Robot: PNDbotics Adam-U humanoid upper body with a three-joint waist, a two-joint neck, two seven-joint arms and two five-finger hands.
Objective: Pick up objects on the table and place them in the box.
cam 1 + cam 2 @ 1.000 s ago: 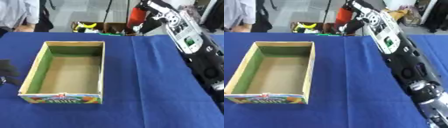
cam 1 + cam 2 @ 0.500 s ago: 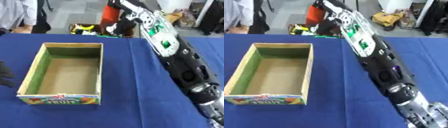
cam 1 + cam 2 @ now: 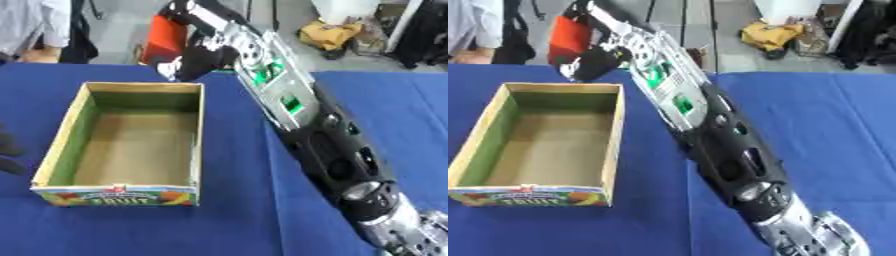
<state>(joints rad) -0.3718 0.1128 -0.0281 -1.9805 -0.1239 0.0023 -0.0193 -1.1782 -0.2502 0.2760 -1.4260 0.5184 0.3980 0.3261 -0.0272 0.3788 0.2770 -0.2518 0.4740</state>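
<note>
Box (image 3: 194, 152) sits left of centre, open and empty inside, on the blue table (image 3: 236, 220). My left hand (image 3: 9, 152) barely shows at the left edge; I can't tell its fingers. My right arm runs from lower right up to the top centre, where my right hand (image 3: 197, 62) hovers past the box's far rim, fingers curled, holding a red block. No object shows on the cloth, and next I'd judge it's placing the block in the box.

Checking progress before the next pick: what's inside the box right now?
Nothing visible: the box shows only bare brown floor and green inner walls. The near wall hides a thin strip of floor behind it.
</note>
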